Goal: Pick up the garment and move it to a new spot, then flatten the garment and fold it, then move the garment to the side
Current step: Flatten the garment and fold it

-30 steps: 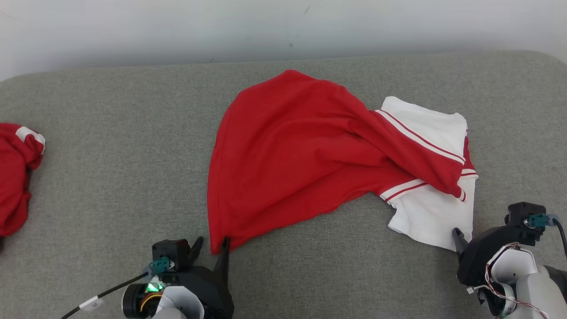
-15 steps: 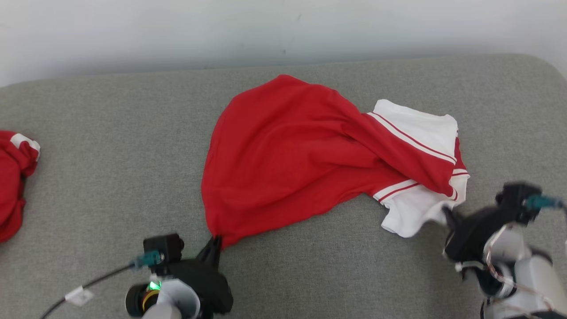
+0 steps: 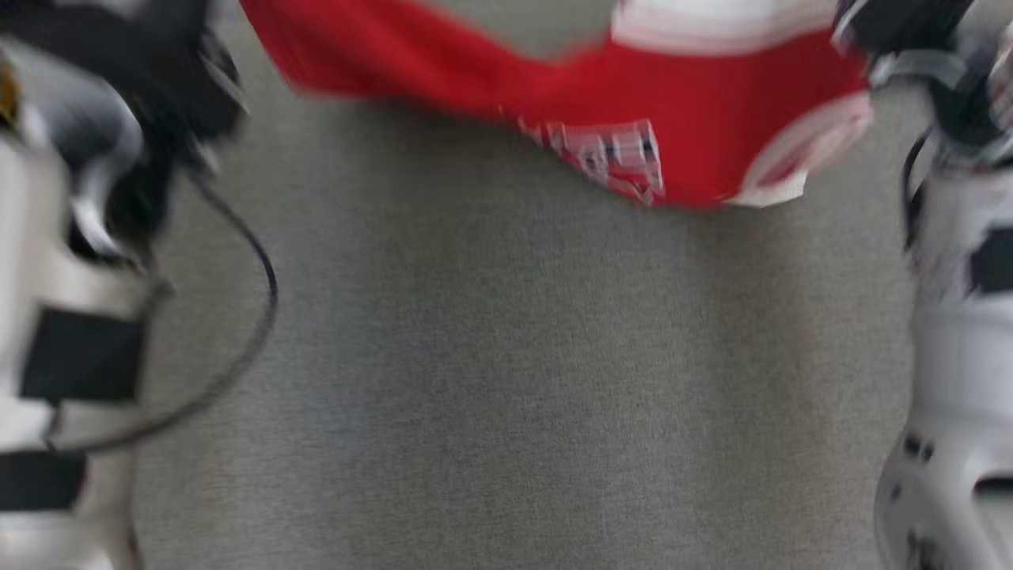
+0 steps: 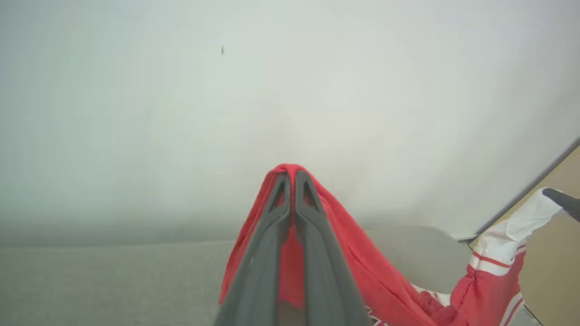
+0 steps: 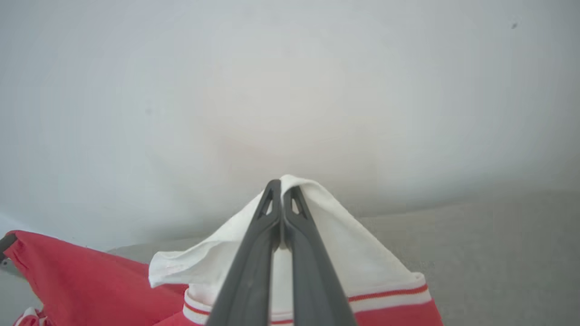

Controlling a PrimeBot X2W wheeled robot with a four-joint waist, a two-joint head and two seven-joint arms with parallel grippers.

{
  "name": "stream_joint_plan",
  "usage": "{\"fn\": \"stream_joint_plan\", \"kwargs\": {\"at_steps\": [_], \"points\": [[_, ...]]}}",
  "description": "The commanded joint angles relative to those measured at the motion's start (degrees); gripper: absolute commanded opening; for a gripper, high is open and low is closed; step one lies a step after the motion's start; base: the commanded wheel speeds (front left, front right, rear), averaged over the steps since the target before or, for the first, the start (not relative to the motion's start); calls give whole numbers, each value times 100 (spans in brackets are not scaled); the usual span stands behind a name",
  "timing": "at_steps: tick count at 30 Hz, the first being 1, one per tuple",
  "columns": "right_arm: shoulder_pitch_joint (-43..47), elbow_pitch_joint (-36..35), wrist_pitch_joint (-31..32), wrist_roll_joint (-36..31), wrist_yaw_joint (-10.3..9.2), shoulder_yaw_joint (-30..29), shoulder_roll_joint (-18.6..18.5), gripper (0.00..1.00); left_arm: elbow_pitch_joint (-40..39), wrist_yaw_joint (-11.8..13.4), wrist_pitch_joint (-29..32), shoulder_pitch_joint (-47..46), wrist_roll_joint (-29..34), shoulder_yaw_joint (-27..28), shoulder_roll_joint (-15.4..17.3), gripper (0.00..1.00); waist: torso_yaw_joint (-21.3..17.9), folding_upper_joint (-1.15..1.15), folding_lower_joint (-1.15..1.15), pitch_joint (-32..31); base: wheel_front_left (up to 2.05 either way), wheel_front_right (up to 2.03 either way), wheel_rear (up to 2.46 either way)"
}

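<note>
The garment (image 3: 681, 119), red with white sleeves and striped trim, hangs blurred across the top of the head view, stretched between my two arms. My left gripper (image 4: 291, 174) is shut on a red edge of the garment (image 4: 362, 271), which drapes down from its tips. My right gripper (image 5: 282, 183) is shut on a white part of the garment (image 5: 344, 244). In the left wrist view the white sleeve (image 4: 512, 235) stretches away to the other arm's dark fingertip (image 4: 562, 201) at the far right.
The grey fabric surface (image 3: 491, 380) lies below the hanging garment. My pale left forearm (image 3: 63, 317) and right forearm (image 3: 957, 332) flank it, with a black cable (image 3: 253, 261) looping off the left one. A pale wall (image 4: 272, 90) stands behind.
Both grippers have shut on the garment's near corners and lifted it off the grey surface. The head view has shifted and blurred, so the camera has moved as well.
</note>
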Motion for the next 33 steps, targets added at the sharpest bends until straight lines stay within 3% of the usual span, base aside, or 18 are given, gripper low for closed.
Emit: {"fn": "stream_joint_plan", "kwargs": {"at_steps": [1,5,11,21,26,33], "points": [[-299,49,-191,87,17,-157,-10,0,-38,28,-83,-288,65,40,54,0,-421,-2,-2,1096,0,0,0],[-1553,447,-907,107,17,-238,32,0,-98,198,-560,-1571,358,236,128,0,-538,-2,-2,1838,0,0,0],[-3266,1046,-2769,564,17,-420,10,0,26,248,-1470,-3073,590,503,192,0,-683,-2,-2,2529,0,0,0],[-4659,1264,-4690,515,17,-446,-187,0,225,-43,-2504,-4458,503,703,231,0,-608,-2,-2,2801,0,0,0],[-4977,1118,-5048,531,17,-476,-449,0,343,-141,-2717,-4692,401,636,229,0,-490,-2,-2,2926,0,0,0],[-4443,1497,-4770,486,17,651,-838,0,619,-250,-2698,-4034,322,353,414,0,-328,-2,-2,2989,0,0,0]]}}
